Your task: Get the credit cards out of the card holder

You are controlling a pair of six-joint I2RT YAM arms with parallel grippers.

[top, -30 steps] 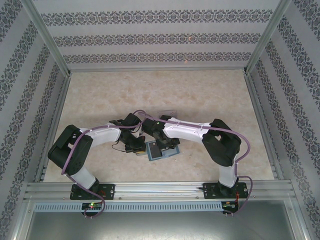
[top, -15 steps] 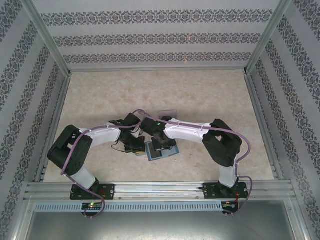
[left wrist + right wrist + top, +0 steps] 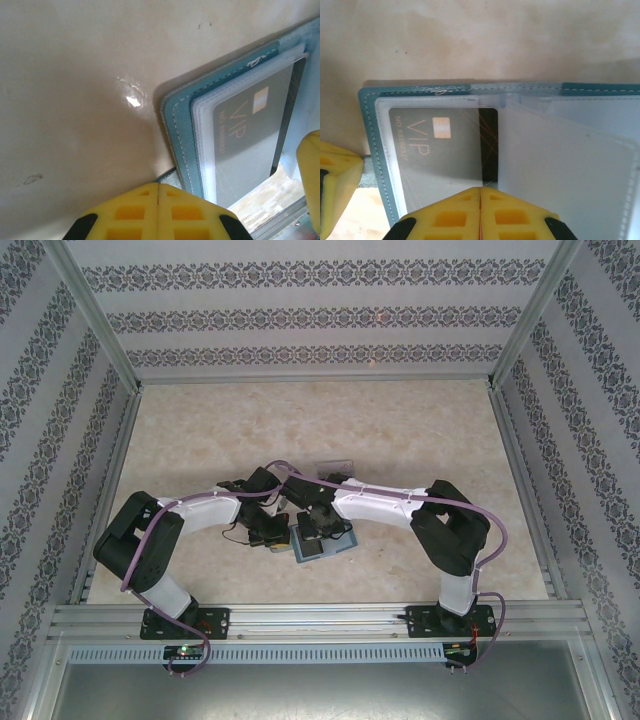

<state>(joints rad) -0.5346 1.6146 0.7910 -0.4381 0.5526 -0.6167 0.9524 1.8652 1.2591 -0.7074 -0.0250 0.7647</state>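
Open teal card holder (image 3: 368, 150) lies flat on the counter (image 3: 470, 40). The right pincer (image 3: 480, 212) is clenched, and a dark VIP credit card (image 3: 440, 150) sits in a clear sleeve just ahead of its tips. Whether it nips anything is unclear. The left pincer (image 3: 158, 210), also clenched, rests beside the holder's outer edge. Best approach, probably: pin the holder there and slide the card toward the spine, where its bare edge shows.
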